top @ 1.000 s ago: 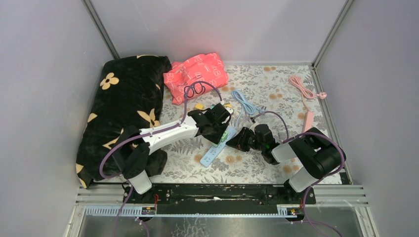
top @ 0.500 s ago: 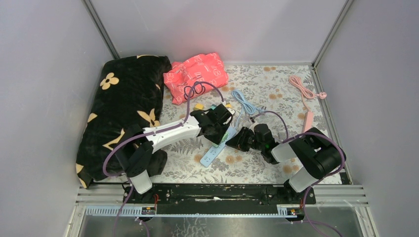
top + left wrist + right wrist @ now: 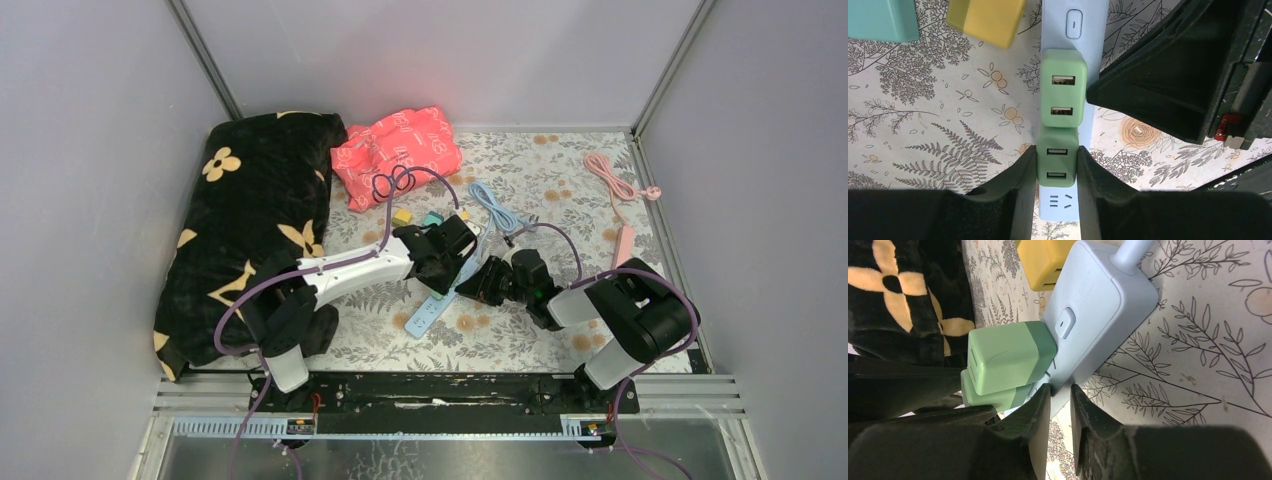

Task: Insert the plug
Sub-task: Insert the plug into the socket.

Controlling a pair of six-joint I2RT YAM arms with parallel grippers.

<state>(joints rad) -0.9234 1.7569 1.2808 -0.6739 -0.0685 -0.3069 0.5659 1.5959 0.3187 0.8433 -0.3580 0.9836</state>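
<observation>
The left end effector (image 3: 1057, 160) was pinching the lower green plug (image 3: 1058, 147) by its two sides; that plug sat on the pale blue power strip (image 3: 1095, 30), its two USB ports facing up; whether its prongs were fully home could not be told. A second green plug (image 3: 1063, 95) stood on the strip touching the held one, on the side nearer the strip's switch (image 3: 1074, 23). The strip lay flat on the floral worktop (image 3: 948, 125), between the two arms in the top view. The right end effector (image 3: 1059, 390) had its fingers pressed almost together, tips at the strip's edge just beside the green plugs; whether they nipped the strip itself could not be told. A yellow block (image 3: 985, 20) and a teal block (image 3: 880, 17) lay near the strip's switch end; a black flowered cushion (image 3: 250, 220) lay at the far left and a red bag at the back, a little left of the middle; a pink cable (image 3: 615, 180) lay well apart at the far right.
</observation>
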